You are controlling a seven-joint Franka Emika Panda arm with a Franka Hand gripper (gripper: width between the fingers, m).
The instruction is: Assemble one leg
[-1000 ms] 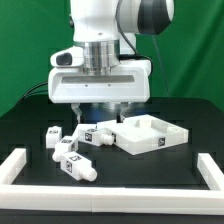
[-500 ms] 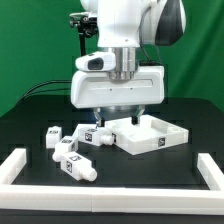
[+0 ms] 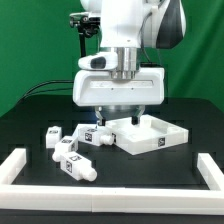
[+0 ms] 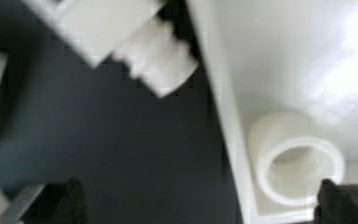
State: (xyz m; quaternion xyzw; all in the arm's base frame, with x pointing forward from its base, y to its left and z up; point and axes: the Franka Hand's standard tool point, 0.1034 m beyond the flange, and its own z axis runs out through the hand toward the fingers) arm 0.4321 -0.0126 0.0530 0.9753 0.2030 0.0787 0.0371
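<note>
Leg [image 3: 78,166] loose on black table [image 3: 30,122], green backdrop [image 3: 28,45]; tool [image 3: 118,112] wide, empty.

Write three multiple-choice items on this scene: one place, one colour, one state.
1. The tabletop lies where from the legs? A exterior view's right; B exterior view's left; C on them.
2. The table is: A green; B black; C white.
3. The tool is: A shut on a leg; B open, empty; C shut on the tabletop.
A: the legs cluster at its left. B: dark surface under the parts. B: the wrist view shows fingers wide apart, nothing between.
</note>
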